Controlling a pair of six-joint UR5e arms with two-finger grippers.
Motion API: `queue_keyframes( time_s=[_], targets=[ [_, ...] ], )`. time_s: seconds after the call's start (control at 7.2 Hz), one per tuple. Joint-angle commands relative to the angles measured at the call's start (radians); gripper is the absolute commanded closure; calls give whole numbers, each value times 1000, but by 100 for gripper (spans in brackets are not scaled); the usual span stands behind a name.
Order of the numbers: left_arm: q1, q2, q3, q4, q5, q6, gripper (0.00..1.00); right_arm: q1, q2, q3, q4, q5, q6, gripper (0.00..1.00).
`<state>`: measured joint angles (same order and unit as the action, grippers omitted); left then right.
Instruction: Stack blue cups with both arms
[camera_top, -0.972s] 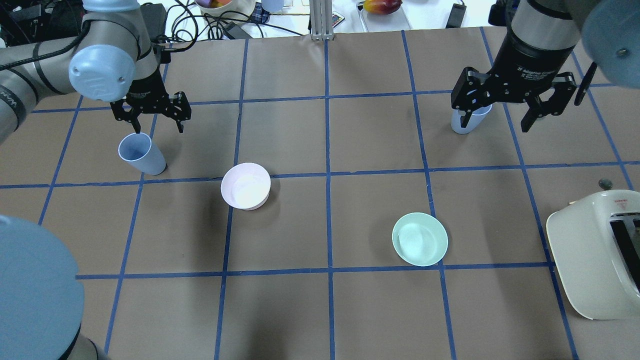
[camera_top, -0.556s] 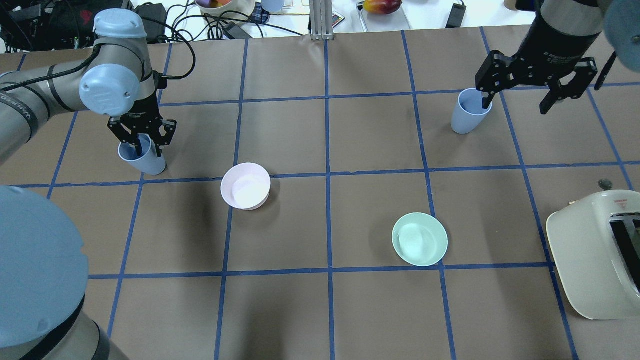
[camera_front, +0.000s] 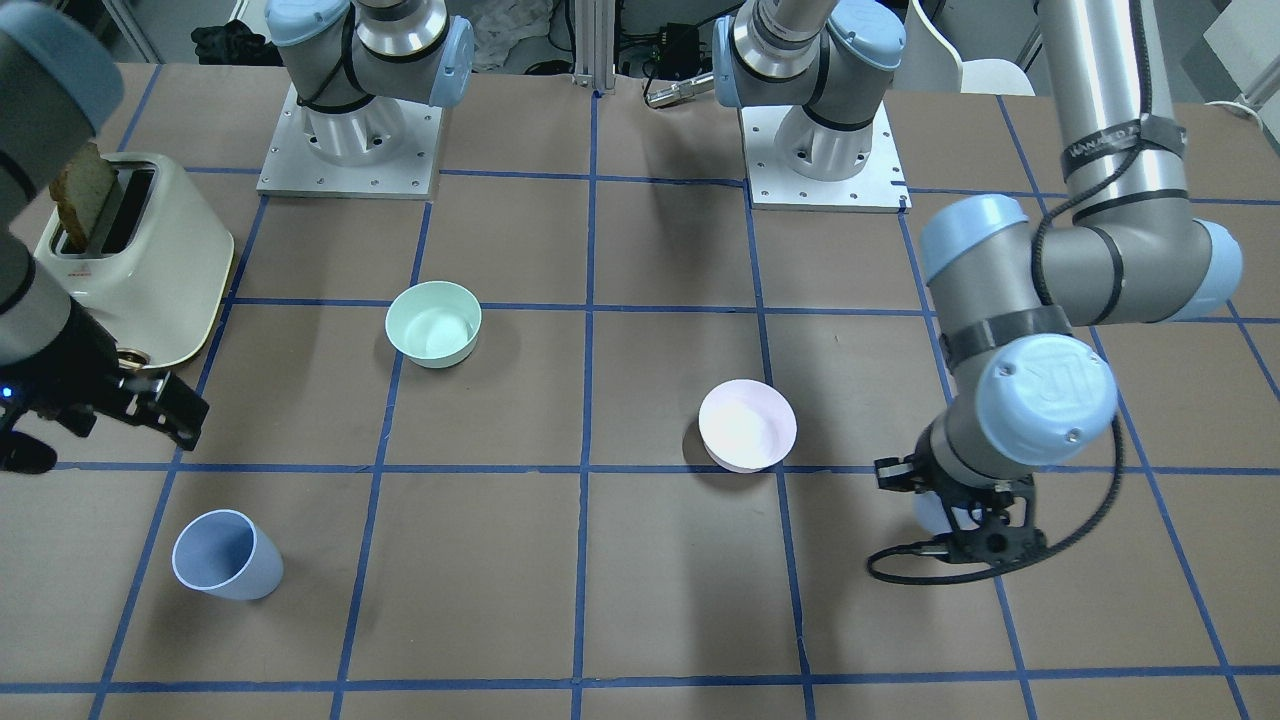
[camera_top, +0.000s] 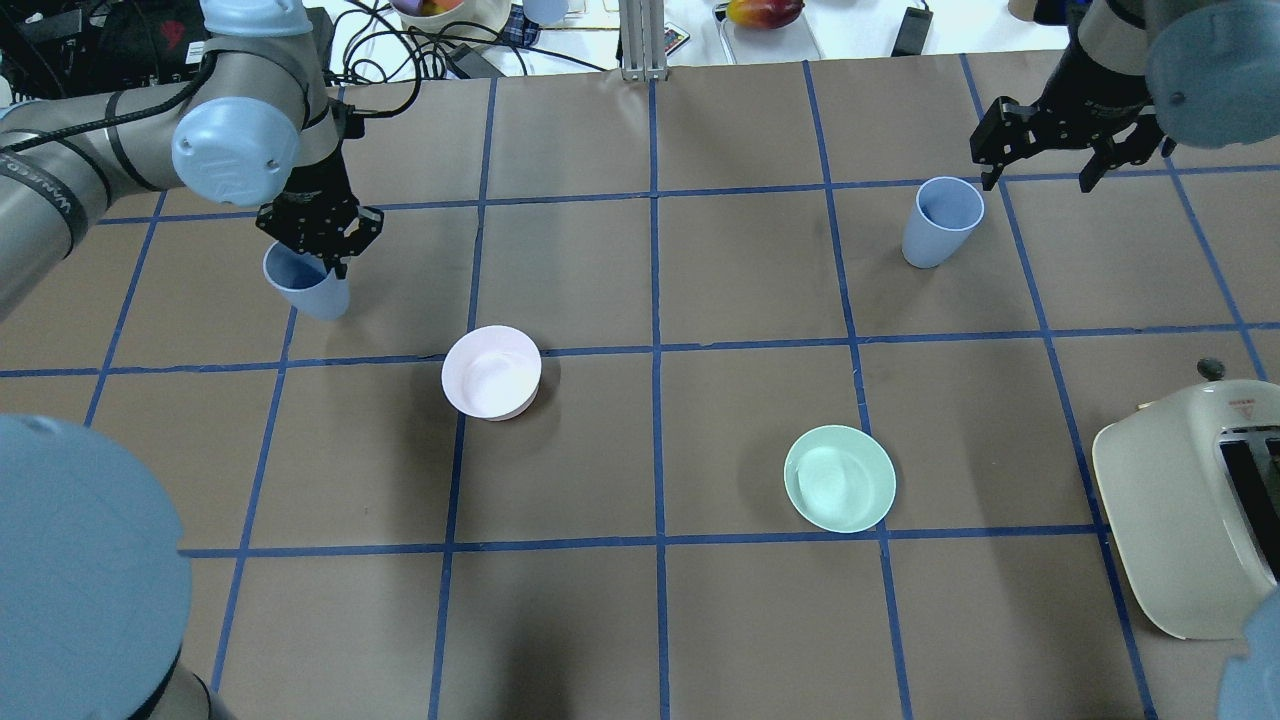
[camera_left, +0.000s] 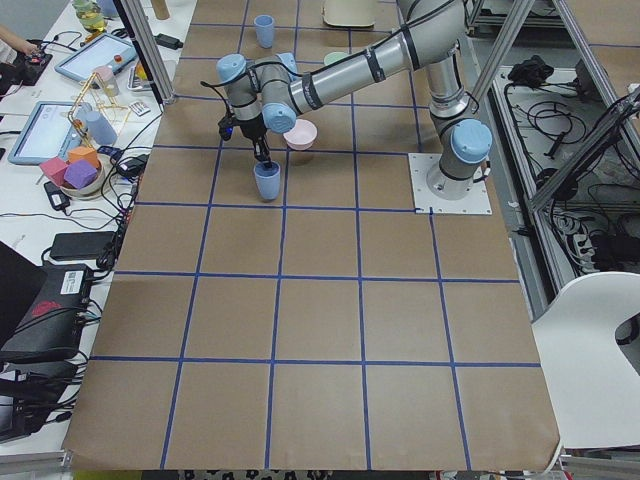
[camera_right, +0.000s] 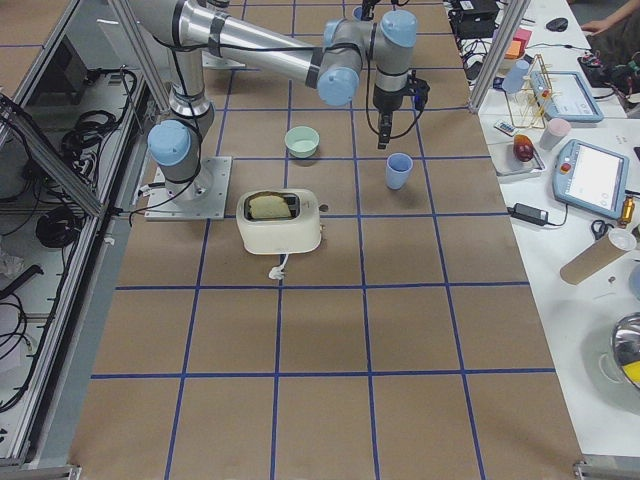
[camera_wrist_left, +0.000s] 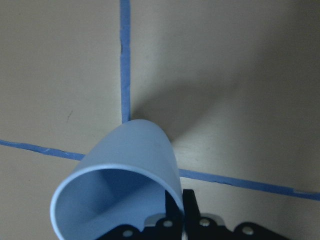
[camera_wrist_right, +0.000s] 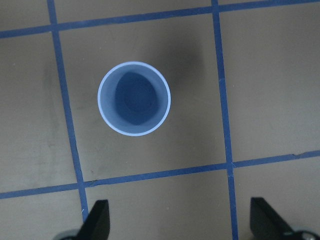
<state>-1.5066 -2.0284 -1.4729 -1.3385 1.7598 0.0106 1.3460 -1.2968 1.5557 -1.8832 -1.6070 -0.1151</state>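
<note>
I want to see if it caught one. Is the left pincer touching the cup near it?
Touching. The left wrist view shows the left pincer shut on the cup wall at the rim, cup tilted.

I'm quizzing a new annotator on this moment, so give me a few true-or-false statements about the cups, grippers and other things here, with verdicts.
1. The left gripper is shut on a blue cup's rim. True.
2. The right gripper holds the second cup. False: it is open and apart from that cup, which stands upright on the table.
3. The two cups are stacked. False: they are far apart, on opposite sides of the table.
4. A bread slice sits in the toaster. True.
5. The pink bowl lies upside down. False: its opening faces up.
</note>
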Motion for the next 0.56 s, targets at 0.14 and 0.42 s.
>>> queue_keyframes(
  time_s=[0.14,0.42],
  targets=[
    [-215,0,239,-155,-210,-331,100,-10,146,1,-160,2,12,0],
    [-433,-9,223,-163,-240,-626,100,-10,188,0,-165,4,12,0]
  ],
)
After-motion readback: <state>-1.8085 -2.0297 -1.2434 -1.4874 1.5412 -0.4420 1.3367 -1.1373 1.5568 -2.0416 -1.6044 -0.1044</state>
